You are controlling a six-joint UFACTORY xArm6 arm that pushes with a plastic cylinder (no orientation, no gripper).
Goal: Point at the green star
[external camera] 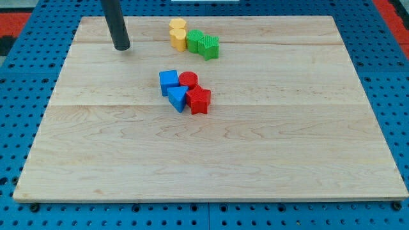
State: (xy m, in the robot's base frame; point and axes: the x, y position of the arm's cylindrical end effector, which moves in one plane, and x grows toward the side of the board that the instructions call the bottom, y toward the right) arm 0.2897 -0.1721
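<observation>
A: Two green blocks sit near the surface's (96, 160) top edge; the green star (208, 46) is the right one, touching the green block (195, 40) beside two yellow blocks (178, 34).

B: No gripper fitted, nothing held. My tip (121, 48) rests well left of them. Approach step; next move, judged: slide right, stop short.

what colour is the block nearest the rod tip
Yellow, to the right of my tip, in the camera view.

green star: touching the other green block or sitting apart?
Touching, as far as this view shows. The green star abuts the green block with no visible gap. My tip is well off to the view's left.
</observation>
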